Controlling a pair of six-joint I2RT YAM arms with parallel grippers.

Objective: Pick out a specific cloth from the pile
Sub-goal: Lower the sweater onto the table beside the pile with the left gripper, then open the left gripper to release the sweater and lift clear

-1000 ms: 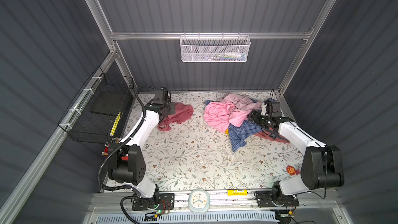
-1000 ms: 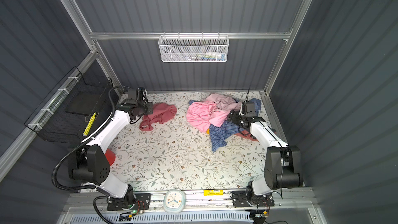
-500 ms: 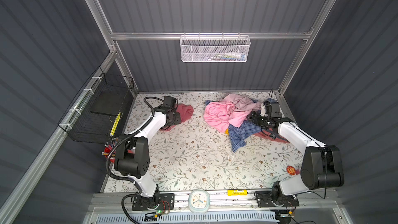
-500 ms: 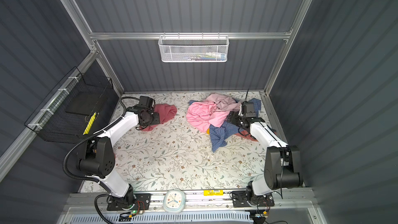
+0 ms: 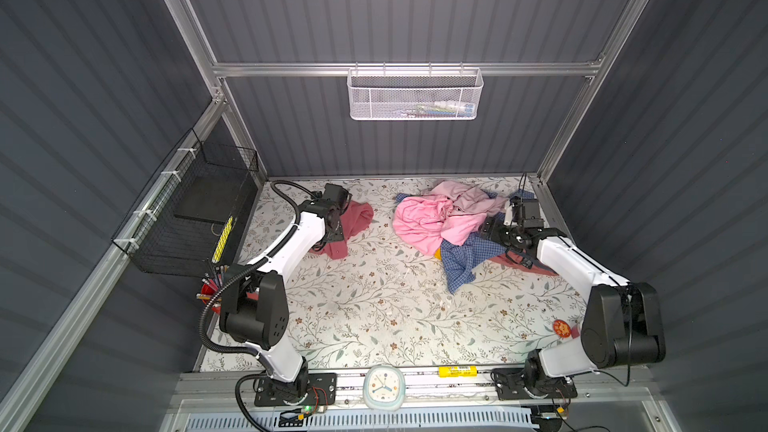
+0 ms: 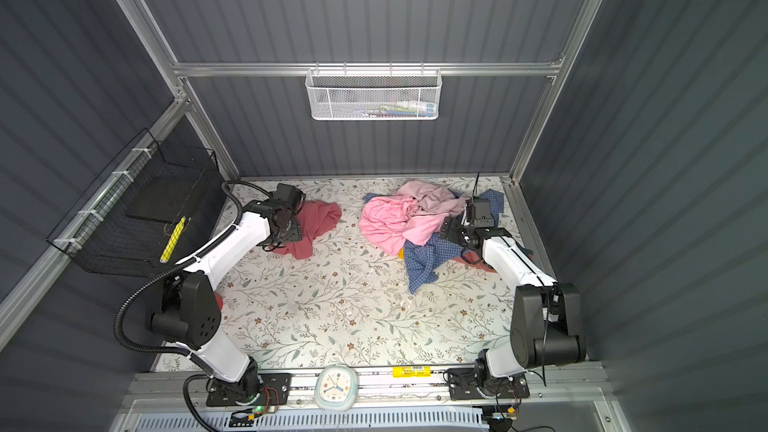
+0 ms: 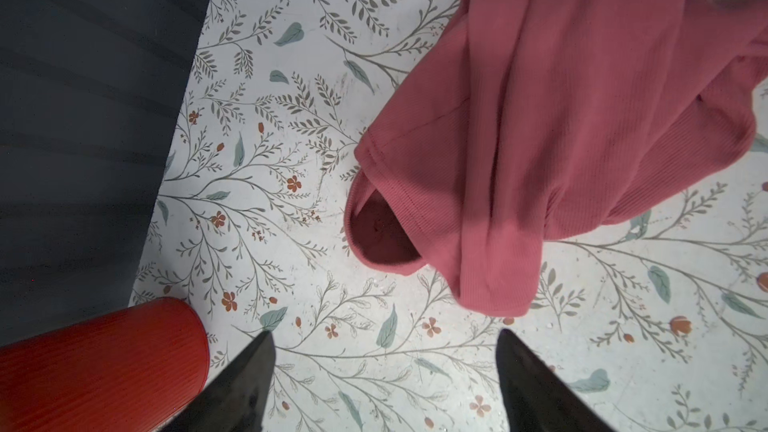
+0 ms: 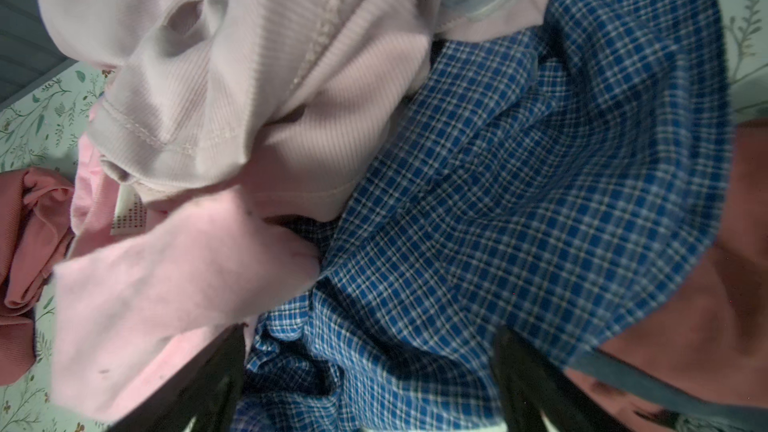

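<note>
The cloth [image 5: 354,221] is lying crumpled on the bench [image 5: 374,309] near its far left corner, well apart from the pile [image 5: 432,222], which is sitting by the far right corner. The left fingers [image 7: 245,380] are standing wide apart over bare floral bench just beside the cloth, gripping nothing and not touching it in the left wrist view. A red ribbed cup [image 7: 104,363] is resting near them. The right fingers [image 8: 536,388] are also spreading wide, pushing into the pile with the blue checked shirt [image 5: 461,259] bunching between them under pale pink fabric [image 8: 232,76].
</note>
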